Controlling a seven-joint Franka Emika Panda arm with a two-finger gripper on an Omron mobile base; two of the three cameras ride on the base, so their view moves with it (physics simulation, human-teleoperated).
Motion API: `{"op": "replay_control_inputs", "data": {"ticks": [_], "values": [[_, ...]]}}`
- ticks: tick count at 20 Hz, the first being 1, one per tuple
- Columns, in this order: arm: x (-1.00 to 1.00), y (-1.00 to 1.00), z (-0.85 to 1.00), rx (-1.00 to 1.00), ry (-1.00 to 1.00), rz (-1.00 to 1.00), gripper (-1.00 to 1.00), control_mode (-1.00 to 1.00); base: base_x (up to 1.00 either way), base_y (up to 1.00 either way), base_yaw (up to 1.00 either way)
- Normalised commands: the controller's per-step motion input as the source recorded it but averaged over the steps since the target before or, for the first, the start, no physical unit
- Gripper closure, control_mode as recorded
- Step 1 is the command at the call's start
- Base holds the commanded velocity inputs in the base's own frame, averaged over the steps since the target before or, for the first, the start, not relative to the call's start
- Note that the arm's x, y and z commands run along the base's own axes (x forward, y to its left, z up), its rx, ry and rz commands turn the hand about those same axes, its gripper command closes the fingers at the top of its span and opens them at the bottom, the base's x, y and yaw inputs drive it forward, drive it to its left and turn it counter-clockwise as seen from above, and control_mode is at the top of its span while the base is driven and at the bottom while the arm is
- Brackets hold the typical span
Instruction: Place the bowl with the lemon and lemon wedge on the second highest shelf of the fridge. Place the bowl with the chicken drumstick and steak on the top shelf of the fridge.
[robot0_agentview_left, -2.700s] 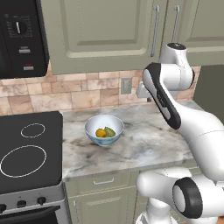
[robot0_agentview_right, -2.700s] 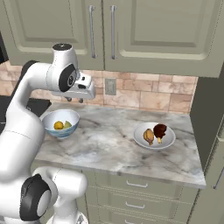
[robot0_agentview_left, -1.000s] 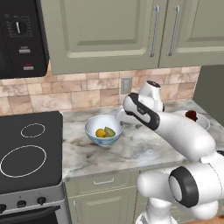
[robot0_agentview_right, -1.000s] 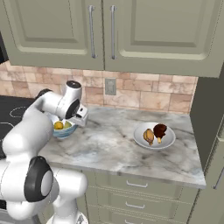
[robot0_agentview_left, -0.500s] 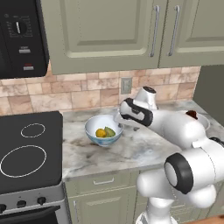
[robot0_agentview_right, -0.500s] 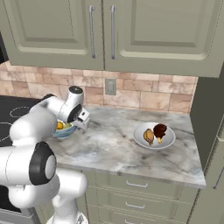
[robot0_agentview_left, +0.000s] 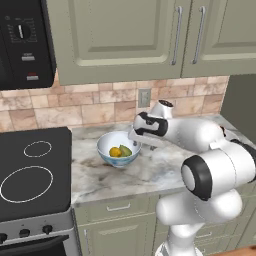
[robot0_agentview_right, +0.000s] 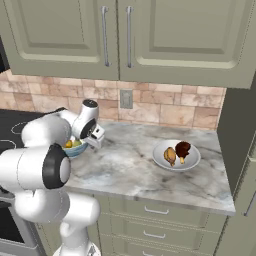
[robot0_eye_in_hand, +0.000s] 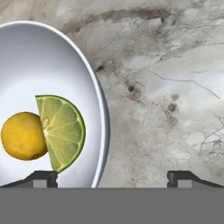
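Left base view: the deep round white bowl with the pale blue patterned outside (robot0_agentview_left: 118, 148) stands on the grey-veined marble desk (robot0_agentview_left: 125, 175), just right of the black cooktop (robot0_agentview_left: 30, 172). It holds the small rounded yellow-orange lemon (robot0_agentview_left: 115, 151) and the yellow-green pointed lemon wedge (robot0_agentview_left: 125, 150), side by side and touching. The white arm's fingers (robot0_agentview_left: 135, 141) sit low at the bowl's right rim, on the side away from the cooktop. Finger spacing cannot be read from this angle.

Right base view: the same bowl (robot0_agentview_right: 76, 147) is largely hidden behind the arm; the hand (robot0_agentview_right: 95, 136) sits right beside it. The shallow plain white bowl (robot0_agentview_right: 176, 155) with the golden-brown chicken drumstick (robot0_agentview_right: 170, 155) and the dark red-brown steak (robot0_agentview_right: 182, 148) stands well apart, further right on the desk.

Hand view: the two dark fingertips (robot0_eye_in_hand: 42, 178) are spread wide. One tip lies over the bowl's interior, below the lemon wedge (robot0_eye_in_hand: 61, 131); the other (robot0_eye_in_hand: 183, 177) lies over bare desk (robot0_eye_in_hand: 166, 87). The bowl rim (robot0_eye_in_hand: 103, 127) runs between them, nearer the inner tip. The fingers therefore appear to straddle the rim wall. Judgement: the coming move is a short descent and closure on the rim; the rim line must stay between the fingertips, clear of the wedge.
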Motion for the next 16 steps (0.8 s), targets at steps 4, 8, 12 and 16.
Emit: {"op": "replay_control_inputs", "data": {"ticks": [4, 8, 12, 16], "values": [[0.25, 0.02, -0.23, 0.00, 0.04, -0.02, -1.00, -1.00, 0.00, 0.00, 0.00], [0.13, 0.05, -0.25, 0.00, 0.02, -0.01, -1.00, -1.00, 0.00, 0.00, 0.00], [0.13, 0.12, -0.27, 0.00, 0.00, -0.02, -1.00, -1.00, 0.00, 0.00, 0.00], [0.19, 0.21, -0.18, 0.00, 0.00, -0.02, 1.00, -1.00, 0.00, 0.00, 0.00]]}}
